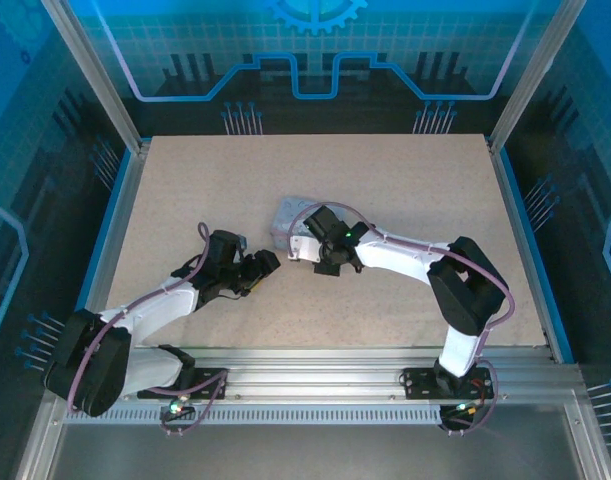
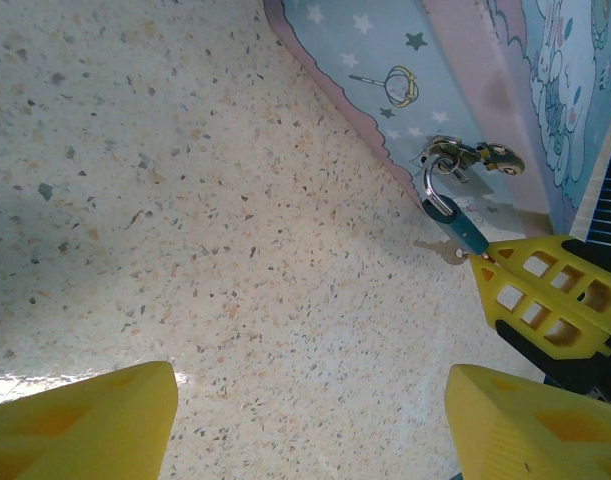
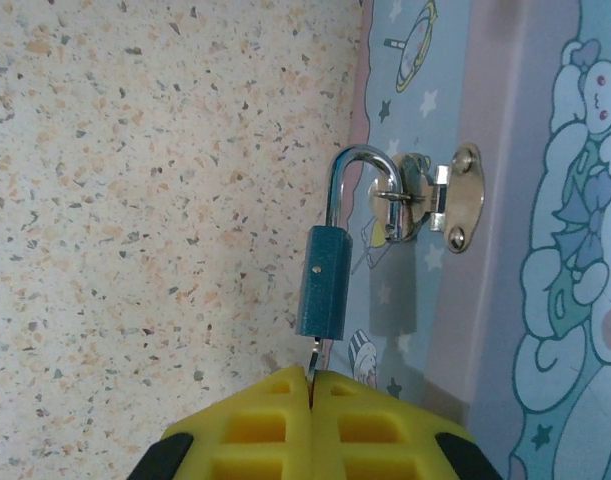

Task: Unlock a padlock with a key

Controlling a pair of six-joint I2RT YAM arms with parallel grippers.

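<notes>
At the hasp [image 3: 440, 200] of the tin [image 3: 425, 90], padlock [image 3: 323, 280] hangs by its shackle. My right jaws are clenched on key [image 3: 312, 358], tip at keyhole, ready to turn. Left jaws spread, empty, low over tabletop [image 2: 185, 200].

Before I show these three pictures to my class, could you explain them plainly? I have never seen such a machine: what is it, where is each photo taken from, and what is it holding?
Two robot arms are bolted to a table. One picture looks down from above; the others come from a camera on each wrist. A pale blue cartoon tin lies on the table, a dark padlock hanging from its clasp. The right gripper pinches the key at the padlock's base. The left gripper is open, empty.
</notes>
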